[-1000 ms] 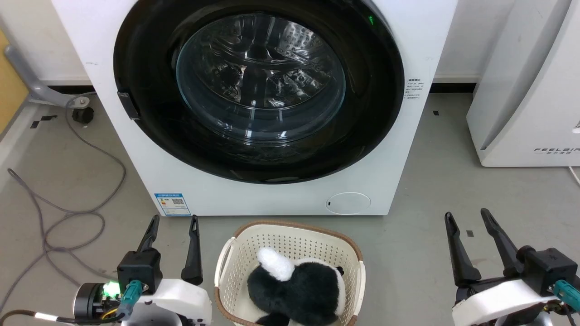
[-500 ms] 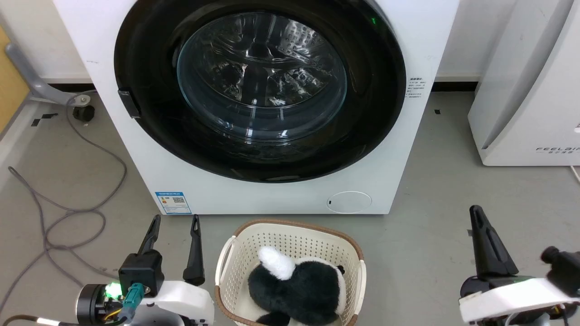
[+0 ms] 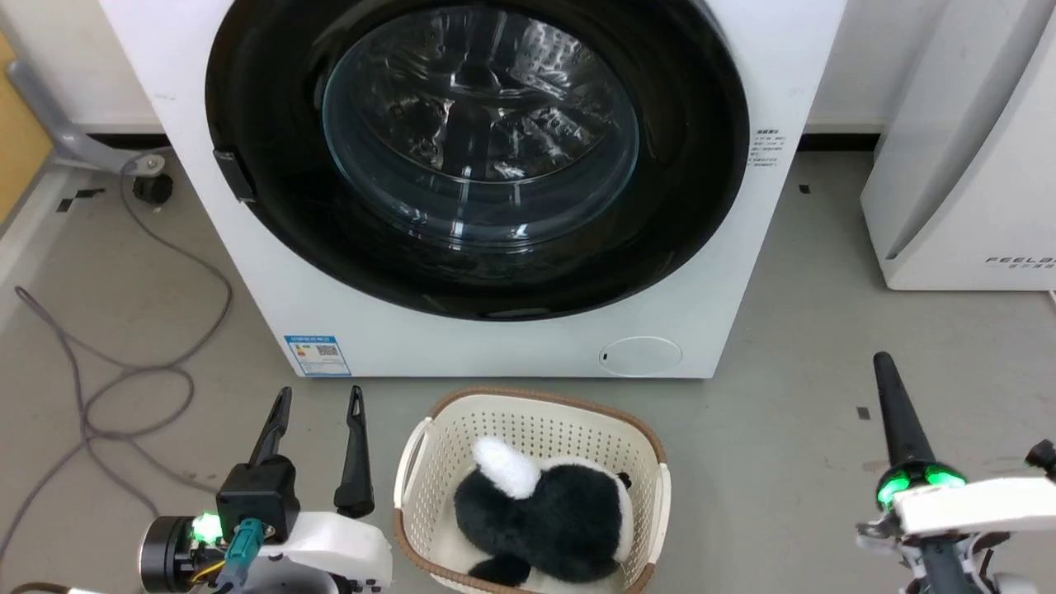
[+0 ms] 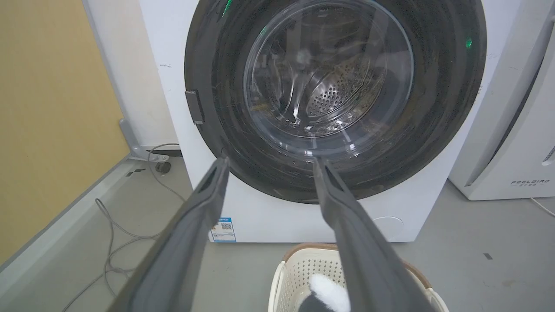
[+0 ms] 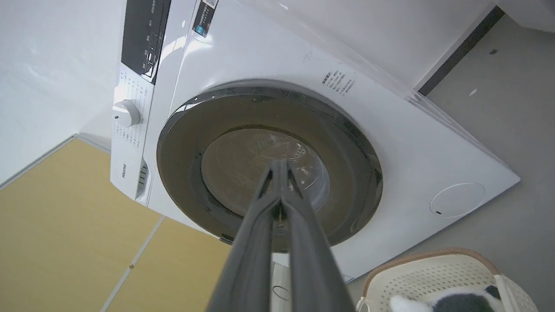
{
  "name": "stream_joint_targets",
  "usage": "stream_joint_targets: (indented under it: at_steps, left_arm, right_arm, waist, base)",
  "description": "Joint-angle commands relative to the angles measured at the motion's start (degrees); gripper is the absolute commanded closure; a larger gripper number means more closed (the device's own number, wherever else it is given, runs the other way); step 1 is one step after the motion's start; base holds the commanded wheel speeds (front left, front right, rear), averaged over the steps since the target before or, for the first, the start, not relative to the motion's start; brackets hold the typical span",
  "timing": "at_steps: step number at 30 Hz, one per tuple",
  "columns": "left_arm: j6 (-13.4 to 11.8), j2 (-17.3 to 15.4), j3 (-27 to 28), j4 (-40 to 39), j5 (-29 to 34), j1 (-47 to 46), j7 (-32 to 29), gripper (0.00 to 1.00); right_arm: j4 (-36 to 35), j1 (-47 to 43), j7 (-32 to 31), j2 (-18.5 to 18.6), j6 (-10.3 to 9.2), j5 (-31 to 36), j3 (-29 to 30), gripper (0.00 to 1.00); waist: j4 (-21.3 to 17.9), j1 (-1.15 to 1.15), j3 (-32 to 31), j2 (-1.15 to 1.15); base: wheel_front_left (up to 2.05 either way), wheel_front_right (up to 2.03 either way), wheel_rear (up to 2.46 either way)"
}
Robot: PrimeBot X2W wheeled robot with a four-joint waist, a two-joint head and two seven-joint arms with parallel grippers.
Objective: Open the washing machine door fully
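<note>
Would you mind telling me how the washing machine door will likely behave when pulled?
The door looks rigid, so it should swing as one piece. Its glossy black face is probably slippery; the small tab at its left edge seems the better hold.

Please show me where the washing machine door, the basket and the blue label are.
washing machine door [image 3: 681, 206]: head view, right side of its black ring.
basket [image 3: 544, 429]: head view, far perforated wall.
blue label [image 3: 318, 355]: head view, middle of the sticker.
</note>
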State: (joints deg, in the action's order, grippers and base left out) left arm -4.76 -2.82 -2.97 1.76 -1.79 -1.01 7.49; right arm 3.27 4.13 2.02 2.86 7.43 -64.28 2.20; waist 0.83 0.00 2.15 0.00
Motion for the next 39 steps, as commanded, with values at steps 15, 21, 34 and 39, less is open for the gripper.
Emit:
stream_joint_targets:
  at_steps: [15, 21, 34, 39]
  left_arm:
    - [-0.90, -0.04, -0.54, -0.69, -0.42, -4.76, 2.50, 0.00]
    - [-1.46, -0.05, -1.03, -1.20, -0.72, -6.84, 3.22, 0.00]
    - [-2.99, -0.05, -2.50, -1.80, -1.92, -10.46, 4.77, 0.00]
    - [-3.78, -0.05, -3.35, -1.99, -2.57, -11.35, 5.37, 0.00]
  right_arm:
    - [13.87, 18.65, -7.02, 5.37, 0.04, -15.46, 6.62, 1.00]
    - [18.83, 26.39, -7.64, 8.26, 0.04, -18.81, 7.57, 1.00]
    - [29.24, 44.20, -11.09, 13.89, 0.05, -25.38, 5.57, 1.00]
    - [33.36, 50.50, -12.39, 15.76, 0.05, -26.46, 3.12, 1.00]
  waist:
    - [2.81, 0.00, 7.50, 0.00]
    - [3.96, 0.00, 11.11, 0.00]
    - [6.99, 0.00, 18.45, 0.00]
    - [8.18, 0.00, 20.77, 0.00]
  base:
    - [0.00, 0.00, 0.00]
    - [0.00, 0.00, 0.00]
    - [0.00, 0.00, 0.00]
    - [0.00, 0.00, 0.00]
